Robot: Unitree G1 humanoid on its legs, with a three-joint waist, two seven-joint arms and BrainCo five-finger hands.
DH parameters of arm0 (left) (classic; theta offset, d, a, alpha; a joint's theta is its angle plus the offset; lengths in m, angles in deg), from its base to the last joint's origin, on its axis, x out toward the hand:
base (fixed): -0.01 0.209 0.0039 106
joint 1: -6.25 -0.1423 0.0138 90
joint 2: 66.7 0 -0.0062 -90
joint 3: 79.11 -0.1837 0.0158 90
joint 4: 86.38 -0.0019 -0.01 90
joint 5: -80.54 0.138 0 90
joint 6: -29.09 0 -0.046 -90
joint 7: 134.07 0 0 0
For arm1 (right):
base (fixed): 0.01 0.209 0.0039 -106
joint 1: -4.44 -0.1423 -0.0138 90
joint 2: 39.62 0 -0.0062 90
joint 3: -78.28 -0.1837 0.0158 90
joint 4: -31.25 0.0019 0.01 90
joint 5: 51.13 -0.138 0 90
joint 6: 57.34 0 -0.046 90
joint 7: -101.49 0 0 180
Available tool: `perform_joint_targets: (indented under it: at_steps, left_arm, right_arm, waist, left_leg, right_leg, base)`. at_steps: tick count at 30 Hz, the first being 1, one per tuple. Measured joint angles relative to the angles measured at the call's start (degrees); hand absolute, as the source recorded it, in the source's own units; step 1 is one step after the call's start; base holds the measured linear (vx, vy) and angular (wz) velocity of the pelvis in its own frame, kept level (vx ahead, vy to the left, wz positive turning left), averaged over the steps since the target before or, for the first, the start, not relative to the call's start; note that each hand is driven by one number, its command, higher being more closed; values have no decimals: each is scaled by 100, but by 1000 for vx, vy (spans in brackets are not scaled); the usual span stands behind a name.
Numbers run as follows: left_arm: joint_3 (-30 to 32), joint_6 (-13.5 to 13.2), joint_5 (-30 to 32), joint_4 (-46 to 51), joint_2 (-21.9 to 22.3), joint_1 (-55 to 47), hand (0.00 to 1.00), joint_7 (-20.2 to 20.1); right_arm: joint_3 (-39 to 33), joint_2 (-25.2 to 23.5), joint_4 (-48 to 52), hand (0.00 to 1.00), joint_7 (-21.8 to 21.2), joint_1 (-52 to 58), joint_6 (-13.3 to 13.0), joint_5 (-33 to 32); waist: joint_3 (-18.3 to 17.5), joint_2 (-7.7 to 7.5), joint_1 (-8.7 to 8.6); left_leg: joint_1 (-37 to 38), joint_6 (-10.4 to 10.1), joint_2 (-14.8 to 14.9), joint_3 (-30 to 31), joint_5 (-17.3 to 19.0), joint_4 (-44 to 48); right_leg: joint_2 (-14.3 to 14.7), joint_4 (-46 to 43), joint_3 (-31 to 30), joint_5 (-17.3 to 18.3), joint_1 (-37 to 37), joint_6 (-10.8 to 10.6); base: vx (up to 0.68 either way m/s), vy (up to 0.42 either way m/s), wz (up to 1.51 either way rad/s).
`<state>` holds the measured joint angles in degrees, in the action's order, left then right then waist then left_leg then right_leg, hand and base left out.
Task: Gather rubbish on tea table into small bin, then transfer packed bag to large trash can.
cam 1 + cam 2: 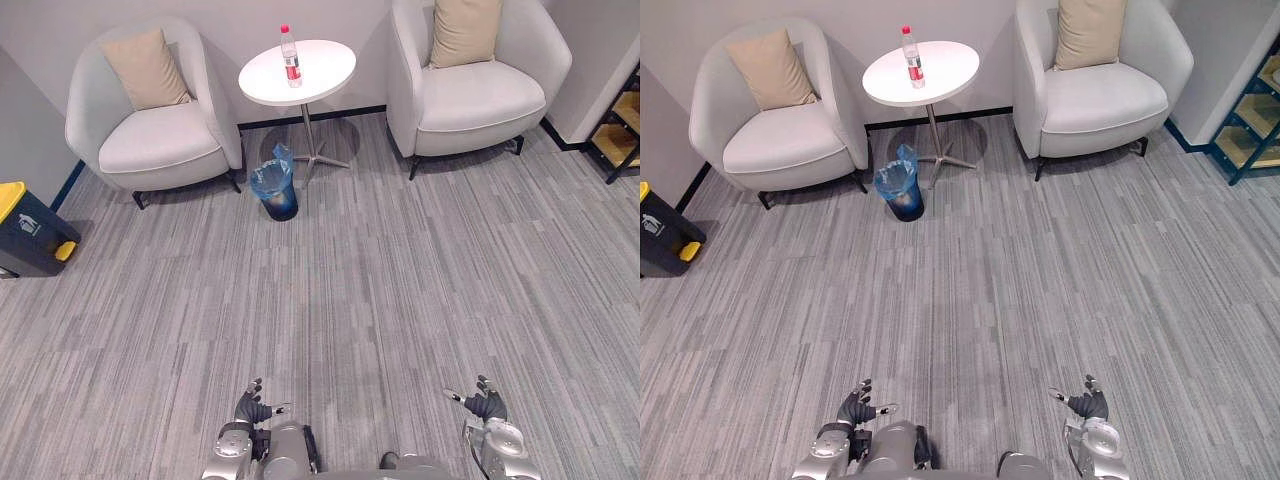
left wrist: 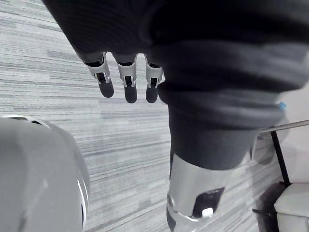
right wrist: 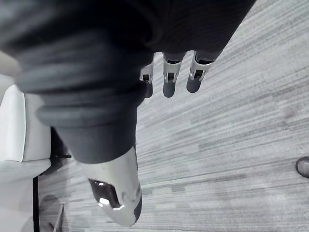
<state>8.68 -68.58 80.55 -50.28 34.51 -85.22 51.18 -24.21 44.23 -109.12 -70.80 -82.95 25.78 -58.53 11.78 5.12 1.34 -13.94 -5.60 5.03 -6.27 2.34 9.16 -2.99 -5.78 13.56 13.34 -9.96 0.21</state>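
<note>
A clear plastic bottle (image 1: 290,56) with a red cap and red label stands upright on the round white tea table (image 1: 318,75) at the far end of the room. Beside the table's foot on the floor stands the small bin (image 1: 275,184), dark with a blue bag lining it. The large trash can (image 1: 30,228), dark with a yellow lid, stands at the far left edge. My left hand (image 1: 254,404) and right hand (image 1: 486,403) hang low at the near edge, far from the table. Both hold nothing, fingers (image 2: 126,82) relaxed and straight in the wrist views.
Two pale armchairs flank the table, the left armchair (image 1: 150,120) and the right armchair (image 1: 470,85), each with a tan cushion. A blue shelf unit (image 1: 1255,125) stands at the far right. Grey striped carpet (image 1: 380,290) stretches between me and the table.
</note>
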Motion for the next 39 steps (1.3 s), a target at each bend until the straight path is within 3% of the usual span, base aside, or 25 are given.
perform_joint_targets:
  at_steps: [1,2,3,5,6,7,9,10,12,16,17,18,19,20,22,23,25,26,27,30,32,35,37,38,39]
  left_arm:
    - [2,3,-3,-16,-17,-24,0,10]
    - [0,8,-11,-23,-71,-48,0,18]
    - [-3,8,-46,-25,-79,-45,0,16]
    - [-11,5,-97,-48,-89,-18,0,16]
    - [-71,8,-109,-77,-106,-6,0,14]
    - [-72,9,-111,-80,-114,-11,0,14]
    - [-199,43,-164,-110,-257,-25,0,20]
    - [-235,44,-164,-110,-295,-10,0,22]
    - [-269,41,-166,-110,-388,34,0,37]
    - [-214,33,-169,-95,-382,50,0,112]
    - [-210,30,-170,-95,-385,40,0,118]
    - [-209,25,-168,-101,-411,22,0,118]
    - [-211,28,-171,-106,-421,18,0,119]
    - [-197,34,-175,-179,-310,13,0,119]
    - [-199,32,-170,-203,-276,27,0,113]
    - [-193,24,-170,-195,-233,78,0,115]
    - [-182,16,-170,-192,-181,175,0,114]
    - [-159,8,-171,-187,-113,174,0,116]
    - [-163,8,-169,-155,-40,140,0,111]
    - [-161,12,-171,-103,32,-8,0,107]
    - [-151,11,-171,-63,17,-12,0,111]
    - [-121,23,-170,-63,30,-17,0,105]
    - [-121,24,-170,-62,52,-27,0,102]
    - [-122,24,-170,-66,60,-67,0,104]
    - [-116,25,-170,-75,40,-96,0,107]
  right_arm:
    - [13,-17,-2,0,2,1,4,0]
    - [118,-67,0,0,7,-27,-1,2]
    - [201,-67,-3,0,-7,-38,-7,14]
    - [202,-73,-21,0,-7,-80,-6,41]
    - [205,-75,-58,0,-15,-157,-3,103]
    - [211,-85,-59,0,-16,-179,-3,109]
    - [224,-212,-61,0,-21,-242,-3,129]
    - [237,-225,-65,0,-23,-234,-3,131]
    - [425,-193,-66,0,-24,-231,-5,137]
    - [446,-173,-124,0,-24,-338,-7,146]
    - [446,-163,-127,0,-22,-300,-5,147]
    - [453,-153,-130,0,-23,-209,-4,147]
    - [452,-148,-150,0,-21,-154,-4,149]
    - [434,-21,-250,0,-16,-187,13,152]
    - [399,38,-223,0,-15,-270,3,151]
    - [392,83,-221,0,-16,-275,-3,152]
    - [385,75,-229,0,-15,-206,-2,152]
    - [449,56,-209,0,-18,-97,-5,146]
    - [473,40,-204,0,-17,-43,-16,119]
    - [403,-42,-202,0,-10,46,-24,95]
    - [394,-49,-197,0,-14,58,-23,75]
    - [293,-111,-174,0,-11,65,-17,74]
    - [172,-80,-146,0,-8,64,-19,75]
    - [179,-18,-148,0,-5,73,-18,76]
    - [183,-19,-171,0,-2,58,-11,76]
  waist:
    - [-6,-7,18]
    - [-38,-137,98]
    - [-79,-262,105]
    - [-96,-415,129]
    - [-97,-413,131]
    - [-97,-413,132]
    - [-91,-413,118]
    - [-90,-411,116]
    - [-89,-393,56]
    - [-13,-248,-74]
    - [-2,-243,-85]
    - [-28,-330,-95]
    - [-56,-386,-121]
    - [-67,-203,-67]
    - [-71,-178,-97]
    - [-91,-135,-221]
    - [-77,-119,-263]
    - [-54,-113,-257]
    - [-19,-144,-200]
    - [6,-84,-134]
    - [9,-75,-15]
    - [79,-180,1]
    - [70,-133,21]
    - [45,21,125]
    - [29,66,156]
  left_leg:
    - [22,88,-32,29,-245,13]
    - [-19,214,-225,65,-294,227]
    - [-209,474,-397,90,-114,585]
    - [-308,676,-618,-50,294,953]
    - [-130,730,-705,-205,466,918]
    - [-70,746,-720,-231,487,892]
    - [562,912,-758,-350,697,724]
    - [756,931,-765,-348,753,661]
    - [1432,919,-737,-319,840,279]
    - [1944,840,-366,-279,886,84]
    - [2089,720,-230,-220,957,77]
    - [2235,499,-201,-165,1088,81]
    - [2321,355,-213,-122,1176,79]
    - [2355,237,21,-37,1226,86]
    - [2356,24,88,81,1085,126]
    - [2331,-50,136,221,1033,286]
    - [2006,-252,272,375,910,1237]
    - [1443,-401,421,462,475,2641]
    - [1040,-375,637,370,419,3706]
    - [337,101,930,-176,733,4560]
    - [-46,177,872,-419,780,4074]
    - [-186,147,313,-572,702,1887]
    - [-44,37,-21,-449,207,279]
    - [91,23,-18,-346,-189,-444]
    - [149,213,-25,-296,-610,-443]
  right_leg:
    - [-15,2,-72,53,-39,-45]
    - [-177,13,-216,159,-81,-190]
    - [-345,-31,-272,273,-75,-290]
    - [-610,-444,-471,414,50,-428]
    - [-765,-1404,-932,443,473,-490]
    - [-791,-1654,-1016,431,578,-528]
    - [-807,-3744,-1366,346,1302,-1150]
    - [-818,-4114,-1317,426,1431,-1119]
    - [-812,-4496,-690,694,1937,-600]
    - [-573,-3218,-11,683,2714,-330]
    - [-477,-2470,13,298,2848,-313]
    - [-407,-1594,-34,-642,2831,-253]
    - [-416,-1441,-86,-1379,2766,-131]
    - [-220,-1562,-57,-1295,2733,108]
    - [-186,-1716,-22,-1006,2753,165]
    - [-189,-1780,128,-830,2664,217]
    - [-129,-1584,310,-689,2288,263]
    - [-38,-1187,434,-679,1761,277]
    - [49,-883,478,-656,1331,316]
    - [177,-379,475,-573,644,397]
    - [169,-210,392,-564,491,364]
    - [-73,-195,370,-449,281,80]
    - [-141,-151,322,-325,154,-108]
    - [-27,-112,185,-215,63,-242]
    - [-12,-94,75,-153,-2,-308]
  base:
    - [332,279,-40]
    - [441,271,-30]
    - [461,248,-21]
    - [460,220,-15]
    - [430,218,-27]
    - [425,209,-40]
    - [441,126,-26]
    - [468,63,-10]
    - [460,19,0]
    - [398,-101,7]
    - [572,-268,23]
    - [524,-264,32]
    - [473,-226,10]
    - [370,-195,-5]
    - [353,-222,6]
    - [424,-273,50]
    - [349,-231,53]
    - [253,-159,32]
    - [240,-137,22]
    - [217,-83,-1]
    - [256,4,-19]
    - [301,101,-5]
    - [401,195,-12]
    - [239,148,-36]
    - [333,191,-48]
